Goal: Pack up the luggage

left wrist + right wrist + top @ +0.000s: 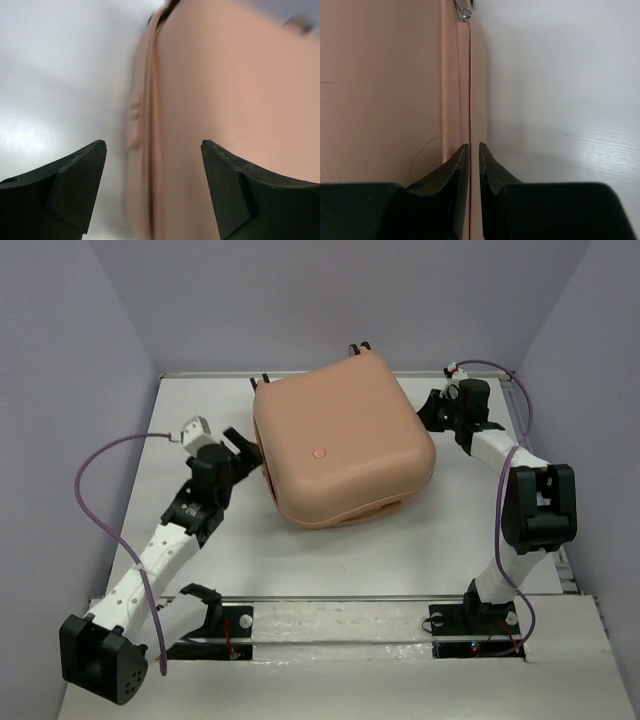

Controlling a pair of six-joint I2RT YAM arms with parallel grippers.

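The luggage (340, 440), a peach-pink hard-shell suitcase, lies closed in the middle of the table with its wheels (360, 347) pointing to the back. My left gripper (247, 455) stands open at its left side. In the left wrist view the seam of the luggage (225, 100) fills the gap between the wide-apart jaws of this gripper (154, 145). My right gripper (437, 412) is at the case's right side. In the right wrist view it (473, 146) is all but shut, lined up on the seam of the luggage (380, 90), holding nothing. A metal zipper pull (464, 10) shows further along.
The white table (250, 560) is walled at the left, back and right. A purple cable (100, 500) loops off the left arm. The arm bases and a rail (350, 600) run along the near edge.
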